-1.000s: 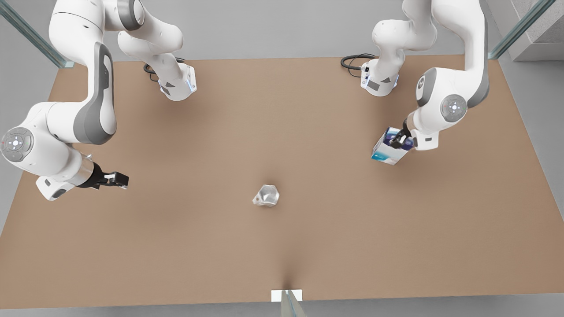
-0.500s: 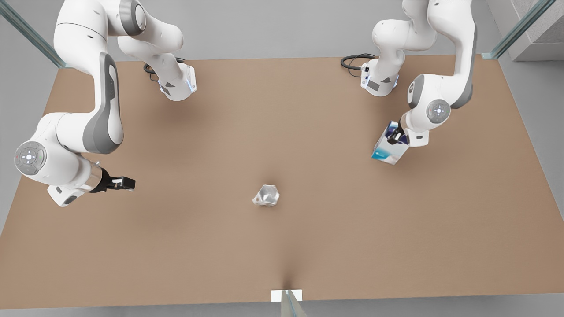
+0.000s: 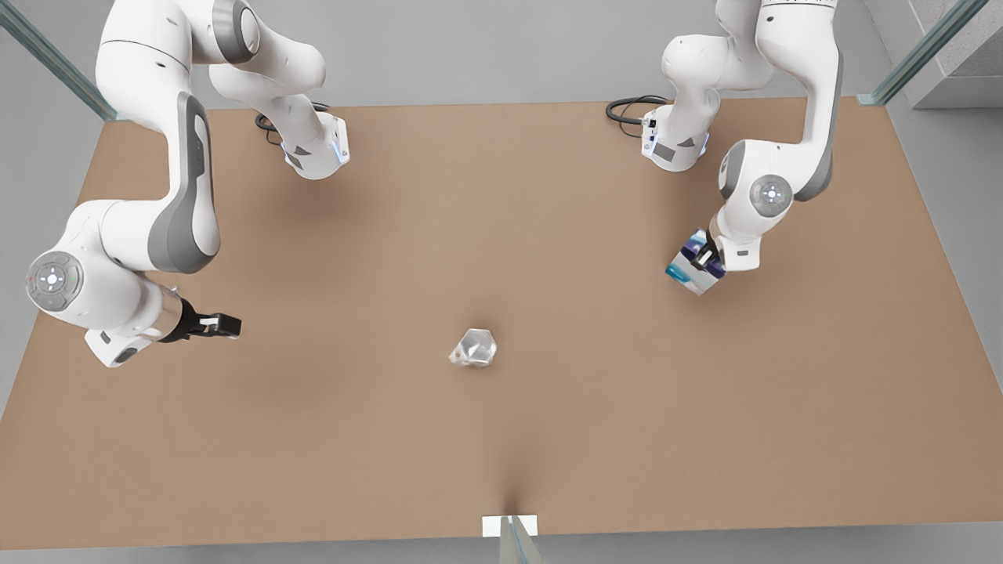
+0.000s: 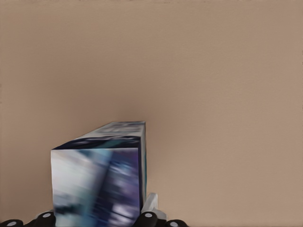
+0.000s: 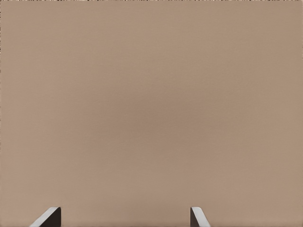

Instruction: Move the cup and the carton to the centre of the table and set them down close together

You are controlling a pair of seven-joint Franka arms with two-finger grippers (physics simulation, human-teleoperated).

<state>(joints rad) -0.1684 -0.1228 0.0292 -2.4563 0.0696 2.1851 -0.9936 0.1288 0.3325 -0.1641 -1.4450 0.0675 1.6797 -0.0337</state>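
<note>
The silvery faceted cup (image 3: 475, 348) stands alone on the tan table (image 3: 501, 219), a little in front of its middle. The blue, white and teal carton (image 3: 691, 270) hangs tilted above the table at the front view's right, with my left gripper (image 3: 707, 257) shut on its upper part. In the left wrist view the carton (image 4: 99, 184) sits between the fingers (image 4: 149, 216), above bare tabletop. My right gripper (image 3: 223, 325) hovers open at the front view's left, far from the cup. Its two fingertips (image 5: 49, 216) stand wide apart over bare table.
Both arm bases (image 3: 317, 153) (image 3: 674, 145) are bolted at the table's back edge, each with a black cable beside it. A small white tab (image 3: 509, 525) marks the middle of the front edge. Open tabletop lies between the carton and the cup.
My left gripper has lowered and turned, bringing the carton closer to upright. The right gripper shifted slightly toward the middle, then stopped. The cup has not moved.
</note>
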